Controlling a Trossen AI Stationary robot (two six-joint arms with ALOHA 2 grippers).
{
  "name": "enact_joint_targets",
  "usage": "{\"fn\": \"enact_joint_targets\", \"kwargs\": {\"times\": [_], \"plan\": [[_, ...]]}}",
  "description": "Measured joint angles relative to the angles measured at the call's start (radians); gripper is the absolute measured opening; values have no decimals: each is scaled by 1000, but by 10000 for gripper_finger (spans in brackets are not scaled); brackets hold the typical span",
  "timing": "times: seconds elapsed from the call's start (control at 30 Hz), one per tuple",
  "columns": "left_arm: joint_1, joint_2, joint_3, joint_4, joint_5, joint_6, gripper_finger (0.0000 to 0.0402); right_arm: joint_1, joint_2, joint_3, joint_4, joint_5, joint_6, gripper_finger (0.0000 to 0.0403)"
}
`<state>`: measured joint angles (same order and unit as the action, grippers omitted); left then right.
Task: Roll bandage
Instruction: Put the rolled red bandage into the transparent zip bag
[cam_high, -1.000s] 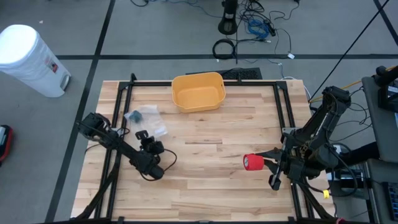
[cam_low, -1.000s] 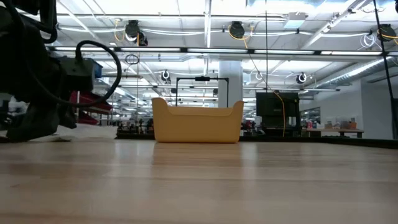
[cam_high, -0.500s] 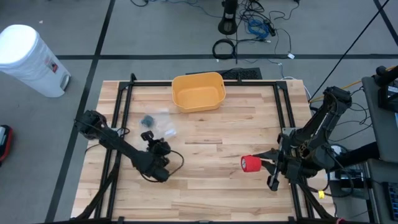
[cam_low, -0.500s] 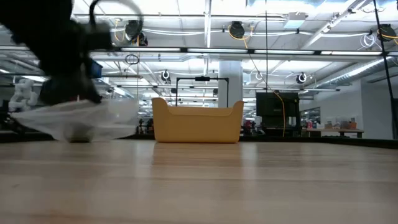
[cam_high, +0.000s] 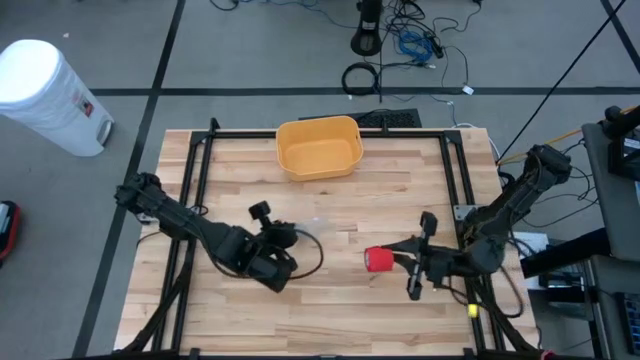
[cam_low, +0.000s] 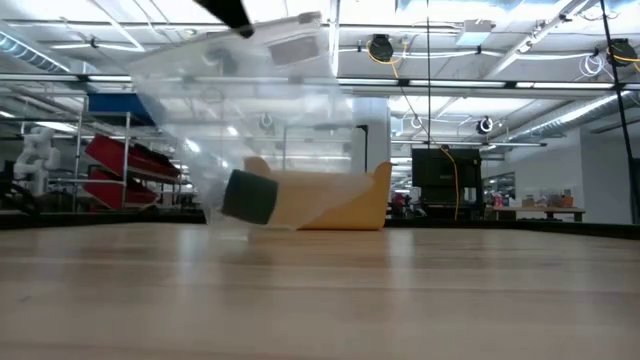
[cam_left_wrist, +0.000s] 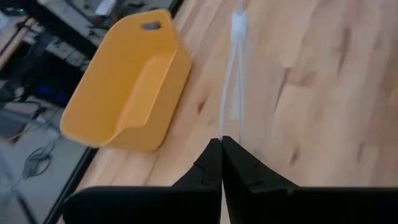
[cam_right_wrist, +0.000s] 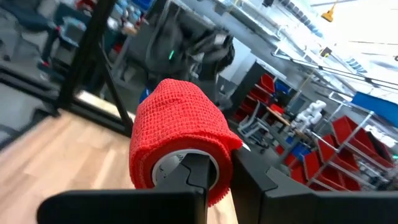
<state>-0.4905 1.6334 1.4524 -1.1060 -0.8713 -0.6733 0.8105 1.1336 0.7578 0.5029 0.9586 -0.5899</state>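
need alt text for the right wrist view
The right gripper is shut on a red bandage roll, one dark finger in its core, above the wooden table. Behind, blurred shelving and red bins.

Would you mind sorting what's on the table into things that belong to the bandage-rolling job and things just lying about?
In the job:
- red bandage roll, held by the right gripper
- clear plastic bag with a dark roll inside, lifted by the left gripper, fingers shut on its edge

Lying about:
- yellow bin at the table's far edge
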Motion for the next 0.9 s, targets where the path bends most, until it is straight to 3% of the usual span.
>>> {"fn": "enact_joint_targets", "kwargs": {"times": [0.2, 0.37, 0.6, 0.9], "plan": [[76, 7, 13, 266, 59, 237, 0, -97, 80, 0, 25, -76, -4, 34], [142, 16, 13, 511, 285, 465, 0, -162, 160, 0, 80, -73, -14, 34], [153, 33, 13, 577, 287, 478, 0, -225, 233, 0, 208, -37, -48, 34], [155, 77, 13, 618, 282, 519, 0, -274, 277, 0, 188, -14, 17, 34]]}}
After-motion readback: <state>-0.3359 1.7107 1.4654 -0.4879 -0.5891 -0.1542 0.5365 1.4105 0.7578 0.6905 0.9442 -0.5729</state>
